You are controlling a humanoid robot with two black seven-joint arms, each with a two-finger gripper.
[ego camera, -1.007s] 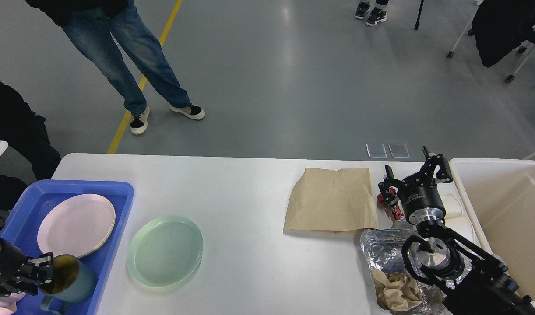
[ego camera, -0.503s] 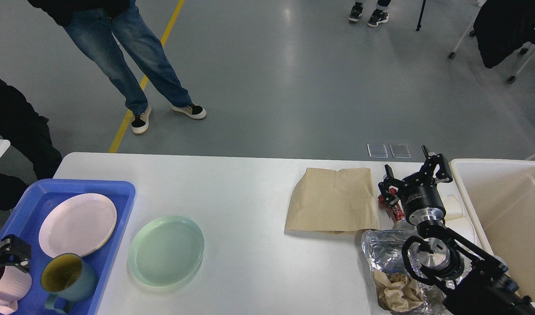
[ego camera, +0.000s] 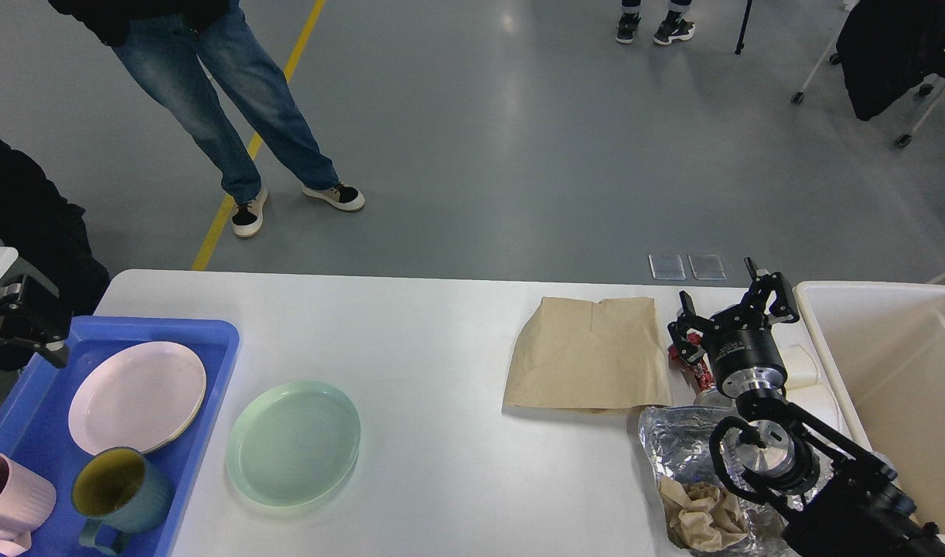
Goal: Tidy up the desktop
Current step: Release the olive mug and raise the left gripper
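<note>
The white desktop [ego camera: 441, 325] carries a pale green plate [ego camera: 293, 442], a flat brown paper bag [ego camera: 588, 352], a red wrapper [ego camera: 695, 370] and crumpled foil [ego camera: 673, 441] holding a wad of brown paper [ego camera: 701, 514]. My right gripper [ego camera: 729, 303] hovers open over the desktop's right end, above the red wrapper, with nothing between its fingers. At the far left edge my left gripper [ego camera: 25, 323] is raised above the blue tray's far corner; it is dark and its fingers cannot be told apart.
The blue tray [ego camera: 209, 340] at the left holds a pink plate [ego camera: 136, 396], a teal mug [ego camera: 121, 489] and a pink mug [ego camera: 8, 499]. A cream-white bin [ego camera: 890, 363] stands at the right end. People stand on the floor beyond the far edge.
My left gripper has let go of the teal mug, which now stands in the blue tray, and has risen toward the tray's far left corner. The right arm has not moved.
</note>
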